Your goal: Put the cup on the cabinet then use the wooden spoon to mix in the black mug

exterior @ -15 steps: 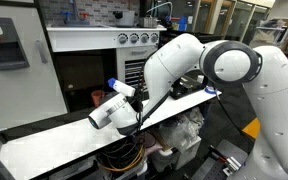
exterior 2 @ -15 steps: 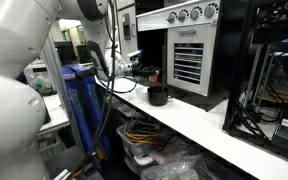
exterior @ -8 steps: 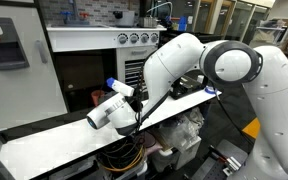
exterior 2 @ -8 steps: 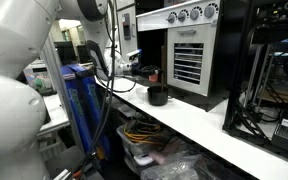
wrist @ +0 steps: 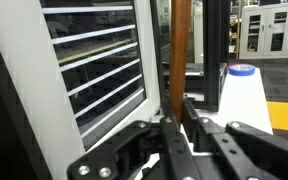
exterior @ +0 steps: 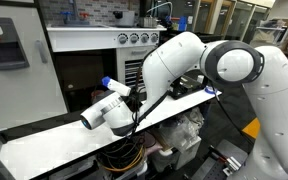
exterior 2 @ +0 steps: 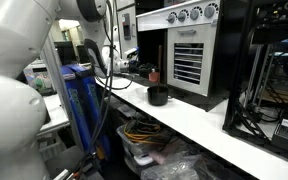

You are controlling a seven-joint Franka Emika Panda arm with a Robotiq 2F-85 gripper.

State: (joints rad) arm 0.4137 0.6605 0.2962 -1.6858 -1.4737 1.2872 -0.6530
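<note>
Gripper [wrist: 177, 125] pinched on the wooden spoon [wrist: 181, 50], its handle rising straight up between the fingers in the wrist view.
Behind the arm, the white-framed cabinet [exterior: 56, 80] and the knobbed steel oven [exterior: 134, 38] stand along the far edge of the long white tabletop [exterior 2: 214, 125]. The black mug [exterior 2: 157, 96] sits on the tabletop close to that edge. The orange-red cup [exterior 2: 154, 76] stands upright just behind it on the cabinet's dark ledge (seen in both exterior views). The spoon's bowl cannot be made out.
</note>
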